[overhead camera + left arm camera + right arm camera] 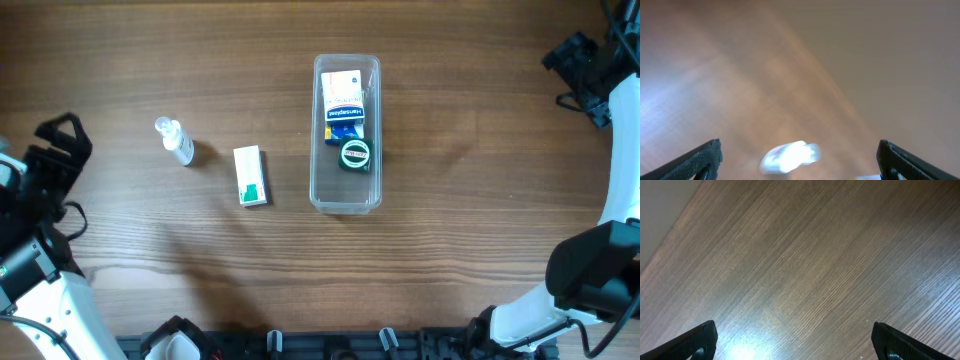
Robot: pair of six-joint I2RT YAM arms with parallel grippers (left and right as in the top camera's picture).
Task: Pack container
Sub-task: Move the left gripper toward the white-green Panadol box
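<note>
Your left jaws stand wide open and hold nothing: in the left wrist view the two dark fingertips (pixel 702 159) sit at the bottom corners with only blurred wood and a pale, smeared shape (pixel 790 156) between them, too soft to name. Your right jaws are just as wide and empty, their fingertips (pixel 697 340) framing bare wood grain on the counter (pixel 480 150). From overhead, your left arm (pixel 45 190) is at the left edge and your right arm (pixel 600 80) at the far right edge, both well apart from the goods. The container (pixel 347 195) lies near the middle of the counter, its long side running away from you. Inside it, at the far end, lies a white and orange box (pixel 343 88); a blue box (pixel 344 122) lies just beside that, toward you, and a round green tin (pixel 355 154) touches or overlaps the blue box's near edge. The near end of the container is bare. Outside, to its left, a white and green box (pixel 250 176) lies flat on the wood, near the container but not touching it. Further left, a small clear spray bottle (pixel 175 140) stands upright, between that box and your left arm.
</note>
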